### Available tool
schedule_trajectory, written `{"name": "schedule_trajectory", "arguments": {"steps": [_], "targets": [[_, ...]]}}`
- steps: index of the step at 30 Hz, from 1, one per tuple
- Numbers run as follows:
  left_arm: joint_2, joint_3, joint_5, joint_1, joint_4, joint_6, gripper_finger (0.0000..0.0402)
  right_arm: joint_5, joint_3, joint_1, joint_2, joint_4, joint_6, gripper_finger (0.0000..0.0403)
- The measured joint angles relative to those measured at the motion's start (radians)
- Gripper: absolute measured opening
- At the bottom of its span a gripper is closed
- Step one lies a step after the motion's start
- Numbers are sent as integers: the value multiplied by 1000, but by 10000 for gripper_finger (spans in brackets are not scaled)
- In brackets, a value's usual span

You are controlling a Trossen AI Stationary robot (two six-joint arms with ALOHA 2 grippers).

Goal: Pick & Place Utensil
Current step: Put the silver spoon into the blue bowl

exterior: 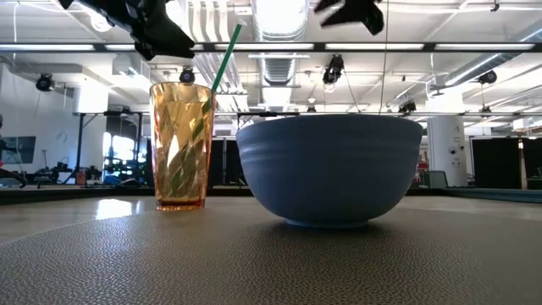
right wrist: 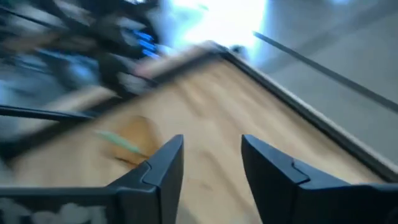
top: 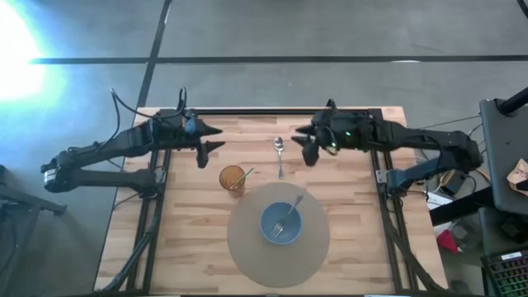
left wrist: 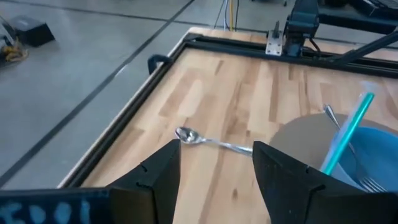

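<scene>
A silver metal fork (top: 286, 219) leans in the round blue bowl (top: 281, 224) on the grey circular mat (top: 279, 233), nearer the front edge of the wooden table (top: 355, 210) than either gripper. An amber ribbed plastic cup (top: 232, 178) with a green straw (top: 245, 176) stands beside the mat. The silver metal spoon (top: 280, 153) lies flat between the left gripper (top: 216, 138) and the right gripper (top: 300, 143), both hovering with fingers apart and empty.

One spoon (top: 280, 151), one fork (top: 285, 218), one bowl (top: 269, 232)
</scene>
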Motion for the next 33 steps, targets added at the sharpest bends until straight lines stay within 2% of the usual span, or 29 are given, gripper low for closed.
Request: {"name": "schedule_trajectory", "arguments": {"steps": [2, 5, 15, 29, 33], "targets": [[-3, 0, 0, 0, -23, -24, 193, 53, 65, -23, 42, -127, 10, 172], [-6, 0, 0, -1, -47, -53, 193, 57, 123, -51, 98, -239, 32, 186], [-42, -80, 0, -1, -4, -60, 193, 50, 136, -69, 224, -264, 191, 197], [-89, -199, 3, -5, 121, -92, 193, 40, 295, -91, 402, -471, 193, 194], [-96, -231, 3, -5, 137, -99, 193, -48, 303, -104, 443, -476, 227, 194]]}}
